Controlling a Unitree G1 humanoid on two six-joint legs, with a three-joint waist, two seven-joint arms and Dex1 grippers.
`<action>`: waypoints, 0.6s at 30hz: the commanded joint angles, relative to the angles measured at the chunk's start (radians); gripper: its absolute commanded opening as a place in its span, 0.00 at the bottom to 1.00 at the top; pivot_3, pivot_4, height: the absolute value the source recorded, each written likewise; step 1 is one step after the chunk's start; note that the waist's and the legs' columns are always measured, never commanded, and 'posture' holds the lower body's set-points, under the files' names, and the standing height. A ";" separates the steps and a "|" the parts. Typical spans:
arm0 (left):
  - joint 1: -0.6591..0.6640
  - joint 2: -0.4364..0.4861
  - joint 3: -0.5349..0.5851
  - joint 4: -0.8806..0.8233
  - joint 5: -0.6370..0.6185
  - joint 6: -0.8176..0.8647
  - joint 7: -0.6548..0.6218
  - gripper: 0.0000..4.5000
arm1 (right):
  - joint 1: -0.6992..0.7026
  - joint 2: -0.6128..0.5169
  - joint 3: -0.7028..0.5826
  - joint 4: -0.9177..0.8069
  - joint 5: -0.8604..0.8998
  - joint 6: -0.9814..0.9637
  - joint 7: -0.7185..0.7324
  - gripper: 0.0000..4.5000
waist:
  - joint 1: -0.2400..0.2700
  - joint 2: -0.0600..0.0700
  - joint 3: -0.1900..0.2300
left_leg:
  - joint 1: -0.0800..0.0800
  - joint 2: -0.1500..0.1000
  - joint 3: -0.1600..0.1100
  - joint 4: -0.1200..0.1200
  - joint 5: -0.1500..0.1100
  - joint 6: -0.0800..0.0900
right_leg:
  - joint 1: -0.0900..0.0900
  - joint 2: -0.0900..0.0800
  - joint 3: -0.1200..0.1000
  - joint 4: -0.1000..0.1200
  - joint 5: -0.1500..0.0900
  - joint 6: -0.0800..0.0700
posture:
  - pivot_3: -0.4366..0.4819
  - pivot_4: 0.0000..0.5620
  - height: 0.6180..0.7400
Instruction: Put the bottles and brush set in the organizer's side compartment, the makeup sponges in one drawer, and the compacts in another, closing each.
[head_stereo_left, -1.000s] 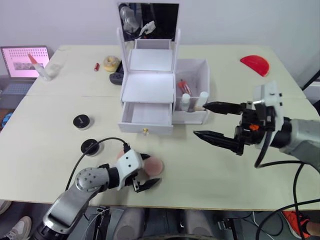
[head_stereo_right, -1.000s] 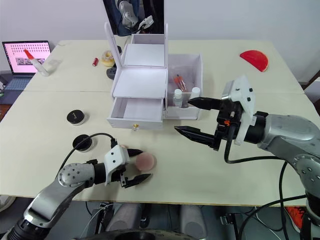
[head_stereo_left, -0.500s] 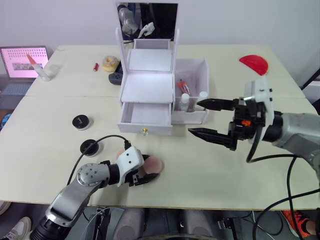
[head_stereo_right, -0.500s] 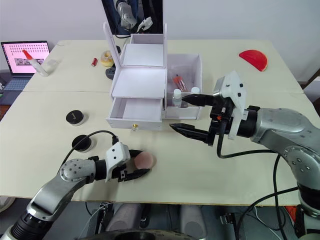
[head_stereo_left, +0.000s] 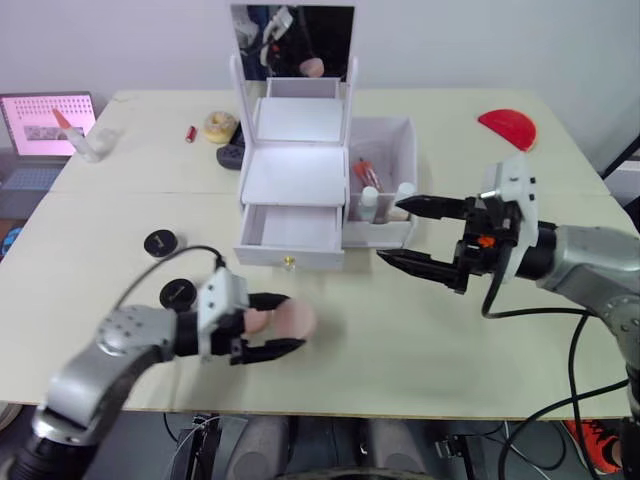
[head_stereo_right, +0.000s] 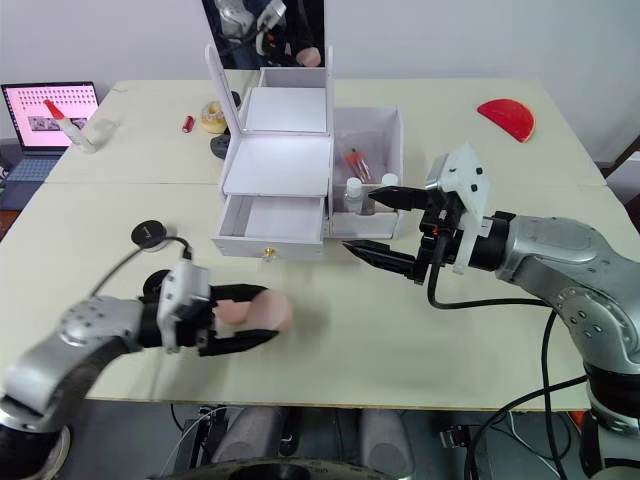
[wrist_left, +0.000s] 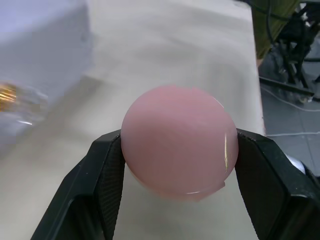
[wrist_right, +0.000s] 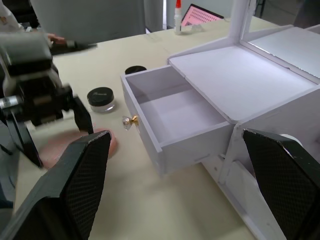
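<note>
1. Sponges come first here: one pink sponge (wrist_left: 178, 141) sits between the fingers of the left gripper (head_stereo_left: 262, 326), over the front part of the table (head_stereo_left: 420, 340). A second pink disc (head_stereo_left: 297, 318) shows just beside it, but I cannot tell whether it is also held or lies on the table.
2. From this gripper the open lower drawer (head_stereo_left: 292, 228) of the organizer (head_stereo_left: 300, 180) lies at about 1 o'clock, near but clearly apart. Its gold knob (head_stereo_left: 290, 262) faces the robot, and the drawer looks empty.
3. The left arm is the nearer one to the drawer mouth for the carried sponge. I judge the coming move to be a lift and a reach toward 1 o'clock, over the drawer's front wall.
4. The left gripper is closed on the sponge, its fingers pressing the rim from both sides.
5. The right gripper (head_stereo_left: 412, 233) is wide apart and holds nothing. It hovers at 3 o'clock from the drawer, just in front of the side compartment (head_stereo_left: 385, 160), where the two bottles (head_stereo_left: 371, 203) and the brush set (head_stereo_left: 366, 174) already stand.
6. The two compacts (head_stereo_left: 161, 243) lie on the table at 9 o'clock from the drawer.
</note>
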 joint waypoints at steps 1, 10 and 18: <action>-0.067 0.047 0.091 -0.017 -0.125 0.062 -0.020 0.59 | -0.005 0.008 -0.008 -0.002 -0.027 -0.030 0.016 1.00 | 0.001 0.000 0.000 | 0.000 0.000 0.000 0.000 0.000 0.000 | 0.000 0.000 0.000 0.000 0.000 0.000 | 0.48 0.27 1.00; -0.385 0.064 0.058 0.258 -0.013 0.043 0.032 0.59 | 0.001 0.047 0.004 -0.022 -0.056 -0.037 0.006 1.00 | -0.008 0.000 0.000 | 0.000 -0.001 0.000 0.000 0.000 0.000 | -0.001 0.002 -0.001 0.002 0.000 0.000 | 0.48 0.27 1.00; -0.476 0.010 -0.004 0.395 0.091 -0.013 0.029 0.59 | 0.040 0.060 -0.018 -0.073 -0.040 -0.023 -0.040 1.00 | -0.006 -0.001 0.000 | -0.001 -0.001 -0.001 0.000 0.001 -0.001 | -0.002 0.002 -0.001 0.002 0.000 0.001 | 0.48 0.27 1.00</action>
